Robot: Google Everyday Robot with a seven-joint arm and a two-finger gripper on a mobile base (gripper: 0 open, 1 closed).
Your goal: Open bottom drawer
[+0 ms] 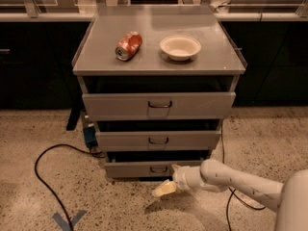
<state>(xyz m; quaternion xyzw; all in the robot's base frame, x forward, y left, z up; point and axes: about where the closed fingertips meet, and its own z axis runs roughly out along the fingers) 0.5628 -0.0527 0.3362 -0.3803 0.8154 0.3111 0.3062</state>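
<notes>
The bottom drawer (139, 169) is the lowest and narrowest of three grey drawer fronts on a metal cabinet, with a small dark loop handle (159, 169) at its centre. It stands slightly out from the cabinet. My white arm comes in from the lower right. My gripper (164, 188) with pale yellowish fingers sits just below and in front of the drawer's handle, near the floor, apart from the handle.
A mid-sized drawer (158, 140) and a wide top drawer (159, 105) sit above. On the cabinet top (96, 57) lie a red can (128, 45) on its side and a white bowl (180, 47). A black cable (48, 177) and blue tape (69, 220) lie on the speckled floor.
</notes>
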